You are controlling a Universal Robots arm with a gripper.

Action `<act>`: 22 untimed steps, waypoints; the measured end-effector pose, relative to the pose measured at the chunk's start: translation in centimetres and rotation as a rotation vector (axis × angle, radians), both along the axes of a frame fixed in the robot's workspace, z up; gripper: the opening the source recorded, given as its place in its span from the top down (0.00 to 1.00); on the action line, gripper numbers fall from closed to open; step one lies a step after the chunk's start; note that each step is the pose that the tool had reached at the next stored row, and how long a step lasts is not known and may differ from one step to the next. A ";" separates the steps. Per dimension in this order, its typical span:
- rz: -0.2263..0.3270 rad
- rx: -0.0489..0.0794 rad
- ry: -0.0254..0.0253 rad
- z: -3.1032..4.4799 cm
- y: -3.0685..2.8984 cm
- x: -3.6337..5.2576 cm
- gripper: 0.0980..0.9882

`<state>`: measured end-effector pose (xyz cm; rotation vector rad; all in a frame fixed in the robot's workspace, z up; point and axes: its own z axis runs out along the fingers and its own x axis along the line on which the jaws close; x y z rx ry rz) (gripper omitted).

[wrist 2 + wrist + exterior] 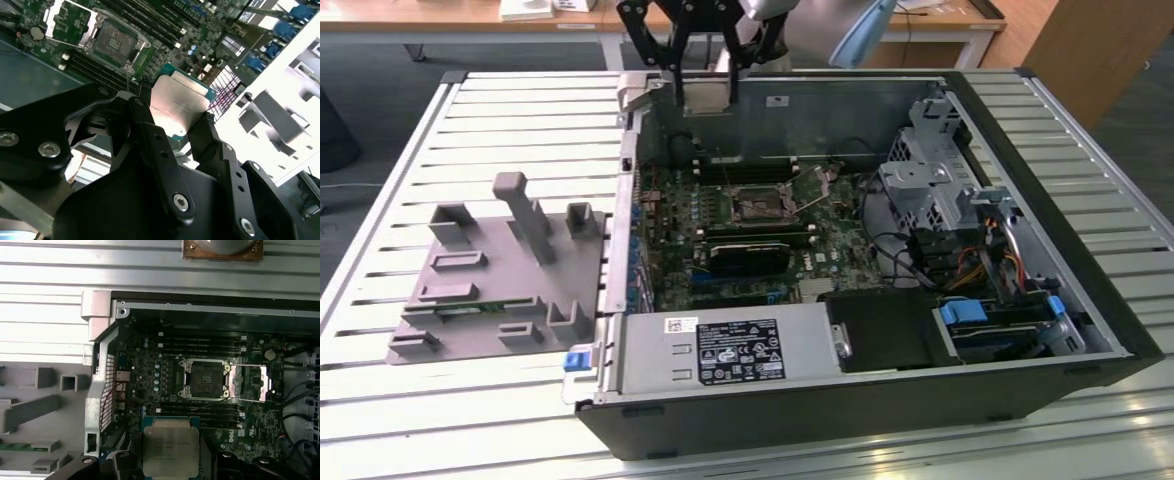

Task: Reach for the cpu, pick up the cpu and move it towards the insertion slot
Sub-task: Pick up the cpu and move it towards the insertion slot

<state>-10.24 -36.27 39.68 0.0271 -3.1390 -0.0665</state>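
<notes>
The cpu (706, 97) is a thin square chip with a silvery top, and my gripper (707, 75) is shut on it. In the exterior view it hangs in the air over the far wall of the open computer case. The insertion slot (754, 207) lies lower, in the middle of the green motherboard, with its dark centre exposed. In both wrist views the cpu (177, 102) (170, 445) sits between the black fingers (150, 140), apart from the insertion slot (117, 42) (205, 379). The slot's metal cover plate (250, 380) is folded open beside it.
The case (1041, 180) lies open on a slatted metal table (520, 130). A black card (747, 255) sits close to the slot, a drive cage (927, 190) with cables is at the exterior view's right, and a power supply (720, 350) lies in front. A grey plastic fixture (494, 280) holds a green memory stick (460, 312).
</notes>
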 end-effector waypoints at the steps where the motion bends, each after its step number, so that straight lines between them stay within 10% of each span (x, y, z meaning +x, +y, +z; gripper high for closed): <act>1: 0.000 0.000 0.0000 -0.01 0.23 0.20 0.50; 22: 0.000 0.003 -0.0004 -0.09 2.36 6.57 0.50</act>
